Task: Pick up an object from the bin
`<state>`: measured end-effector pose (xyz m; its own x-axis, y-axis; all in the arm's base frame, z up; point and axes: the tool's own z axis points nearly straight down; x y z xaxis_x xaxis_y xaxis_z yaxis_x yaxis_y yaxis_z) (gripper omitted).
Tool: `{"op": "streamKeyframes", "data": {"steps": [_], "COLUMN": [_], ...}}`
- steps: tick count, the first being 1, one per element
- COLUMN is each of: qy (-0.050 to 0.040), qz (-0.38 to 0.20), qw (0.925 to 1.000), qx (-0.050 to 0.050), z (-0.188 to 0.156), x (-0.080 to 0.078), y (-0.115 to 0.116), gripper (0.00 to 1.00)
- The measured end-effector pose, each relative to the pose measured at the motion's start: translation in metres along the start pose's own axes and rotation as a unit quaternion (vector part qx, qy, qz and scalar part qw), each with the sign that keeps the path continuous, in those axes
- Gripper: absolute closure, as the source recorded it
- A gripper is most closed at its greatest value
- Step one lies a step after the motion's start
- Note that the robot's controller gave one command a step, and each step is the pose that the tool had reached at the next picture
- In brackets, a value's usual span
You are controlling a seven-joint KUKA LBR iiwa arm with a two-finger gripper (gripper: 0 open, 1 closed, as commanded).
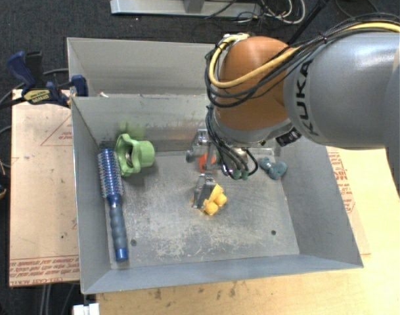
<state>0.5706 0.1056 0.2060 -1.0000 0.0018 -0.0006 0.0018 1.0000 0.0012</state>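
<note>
Hand (202, 198) position: low over the middle of the bin (154, 241), touching or just beside a small yellow block (216, 202), which lies to its right in the camera view. Open or closed state cannot be told. Blue hairbrush (112, 202) lies well apart, along the view's left wall.

Bright, even light from above; the back wall of the bin (88, 195) shines pale, its left wall sits darker; the orange cover (252, 77) on the arm (357, 77) carries a broad soft sheen; a faint shadow lies on the bin floor beneath it.
</note>
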Motion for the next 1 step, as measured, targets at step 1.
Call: {"op": "streamKeyframes", "data": {"steps": [1], "qy": [0.0057], "qz": [-0.04], "qw": [0.9992], "qx": [0.002], "z": [0.0802], "x": [0.0471], "y": [-0.0529], "gripper": [0.0]}}
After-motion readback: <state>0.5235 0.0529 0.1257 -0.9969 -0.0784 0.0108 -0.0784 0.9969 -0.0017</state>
